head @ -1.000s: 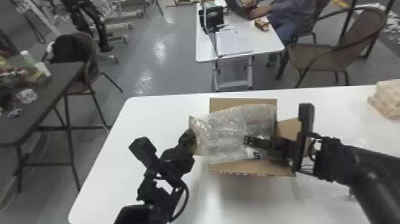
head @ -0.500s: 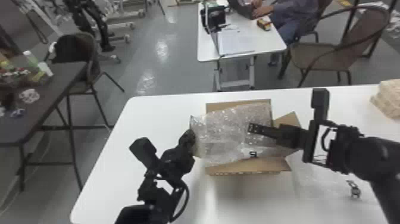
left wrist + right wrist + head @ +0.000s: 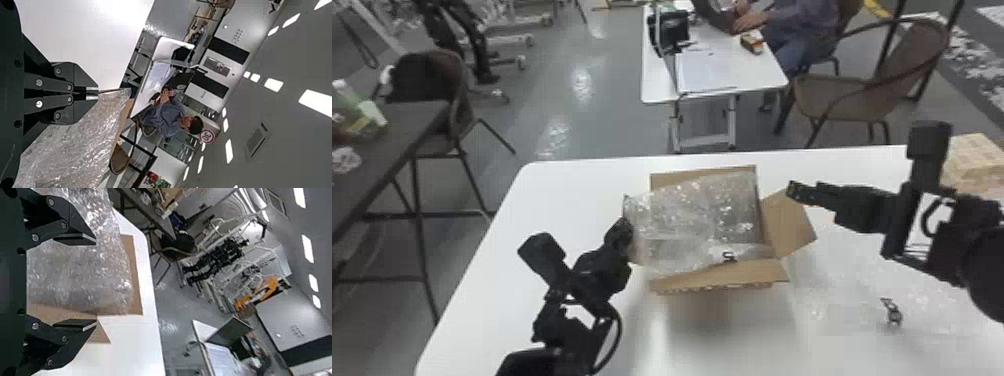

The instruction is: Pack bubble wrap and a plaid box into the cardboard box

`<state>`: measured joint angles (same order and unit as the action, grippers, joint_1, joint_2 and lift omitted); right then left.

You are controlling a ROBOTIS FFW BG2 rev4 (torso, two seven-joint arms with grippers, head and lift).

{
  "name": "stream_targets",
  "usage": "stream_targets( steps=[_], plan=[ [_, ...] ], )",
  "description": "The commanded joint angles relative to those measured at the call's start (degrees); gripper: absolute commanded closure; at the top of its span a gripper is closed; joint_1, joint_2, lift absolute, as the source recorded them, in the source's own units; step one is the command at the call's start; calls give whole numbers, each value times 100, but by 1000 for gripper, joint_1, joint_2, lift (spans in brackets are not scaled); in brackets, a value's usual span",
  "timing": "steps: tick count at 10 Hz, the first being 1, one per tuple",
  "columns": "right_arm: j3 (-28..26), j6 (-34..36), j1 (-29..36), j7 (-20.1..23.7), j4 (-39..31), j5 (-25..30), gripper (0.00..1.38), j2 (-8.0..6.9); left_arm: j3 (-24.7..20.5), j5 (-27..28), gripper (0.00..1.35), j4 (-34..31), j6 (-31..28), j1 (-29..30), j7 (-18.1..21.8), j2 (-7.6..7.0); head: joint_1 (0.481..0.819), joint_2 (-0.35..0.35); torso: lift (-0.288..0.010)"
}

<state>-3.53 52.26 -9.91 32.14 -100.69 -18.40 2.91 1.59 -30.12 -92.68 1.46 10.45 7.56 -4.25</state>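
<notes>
Bubble wrap (image 3: 692, 225) lies over the opening of the cardboard box (image 3: 722, 280), its left end sticking out past the box's left side. Long axis runs left to right, roughly along the tabletop's far edge, slightly askew: right end nearer that edge, left end toward your left gripper (image 3: 626, 227). Your left arm comes in from the bottom edge of the head view, angled forward and right to that end. Its fingers are pinched together on the wrap's edge in the left wrist view.

Your right arm comes in from the right side, roughly level, pointing left. Your right gripper (image 3: 792, 192) hangs over the box's right flap (image 3: 789, 227), just right of the wrap. Fingers are wide apart with nothing between them, per the right wrist view.

Box sits near the far edge of the tabletop (image 3: 712, 340), well in from its far left corner. Near flap is folded out toward you, right flap spread outward. Clear film (image 3: 817, 312) lies right of the box, with a small dark shape (image 3: 893, 314) there; can't tell you what it is. Pale checked block (image 3: 974, 160) is farther right, by the far edge.
</notes>
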Motion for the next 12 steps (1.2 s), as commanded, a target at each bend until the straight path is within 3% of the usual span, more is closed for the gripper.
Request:
stream_targets(
  steps=[1,3,6,8,11,12],
  plan=[
    [-490,-374,482,2,-706,531,522,96,-10,-20,1185,5,4,19,0,3,695,116,-71],
    [-1079,-787,1185,2,-1480,1058,524,96,-45,-47,1185,5,21,63,0,-5,695,43,-71],
    [-1826,-1737,2108,20,-1717,1102,522,-9,-98,-82,1185,13,39,107,0,-5,695,-57,-71],
    [-2389,-1877,2424,415,-1638,1278,522,-27,-133,-91,1185,13,39,133,0,3,695,-100,-70],
    [-3259,-2202,2521,969,-1576,1840,522,-282,-141,-82,1185,66,39,133,0,3,695,-181,-70],
    [-3505,-2554,2512,1092,-1409,1963,522,-296,-141,-82,1185,93,39,142,0,3,695,-196,-70]
  ],
)
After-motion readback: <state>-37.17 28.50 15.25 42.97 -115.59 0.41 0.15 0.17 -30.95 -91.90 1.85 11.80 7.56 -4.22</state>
